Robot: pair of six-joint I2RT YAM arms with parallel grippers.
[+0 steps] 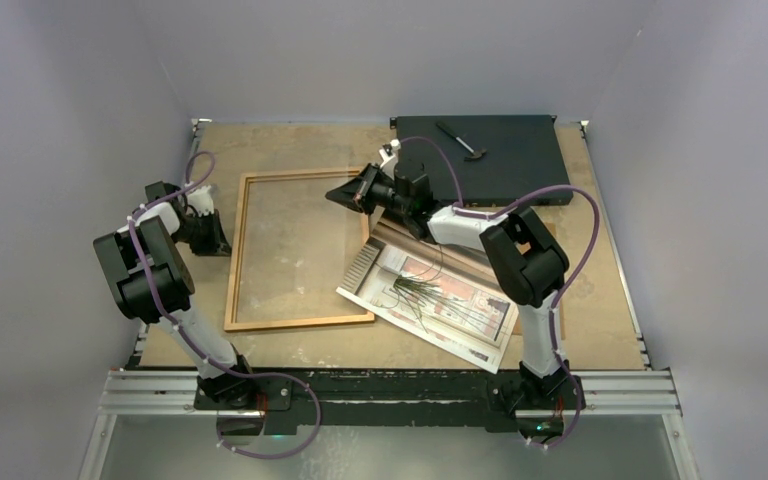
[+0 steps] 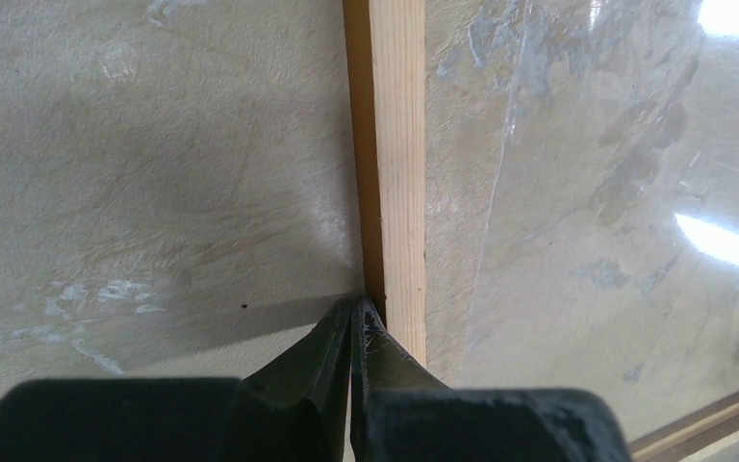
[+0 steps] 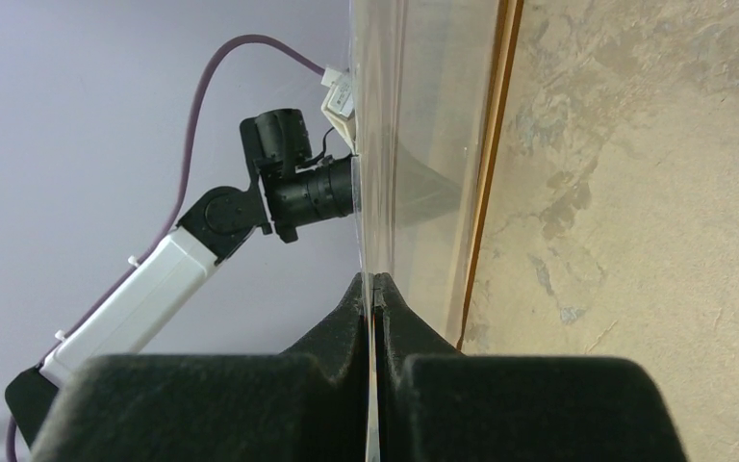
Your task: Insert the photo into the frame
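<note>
The orange-brown wooden frame (image 1: pixel 235 250) lies flat on the table, left of centre. Its clear pane (image 1: pixel 300 240) is tilted up along its right edge. My right gripper (image 1: pixel 348 195) is shut on that raised pane edge; the right wrist view shows the gripper (image 3: pixel 373 284) pinching the thin pane (image 3: pixel 385 144), with the frame's rail (image 3: pixel 496 144) beside it. My left gripper (image 1: pixel 222 240) is shut and empty. In the left wrist view its tips (image 2: pixel 354 313) touch the outer side of the frame's left rail (image 2: pixel 399 144). The photo (image 1: pixel 440 300) lies picture up, right of the frame and partly under the right arm.
A brown hardboard sheet (image 1: pixel 397 236) lies under the photo's far edge. A black flat box (image 1: pixel 510 160) stands at the back right with a small dark tool (image 1: pixel 460 140) on it. Grey walls enclose the table on three sides.
</note>
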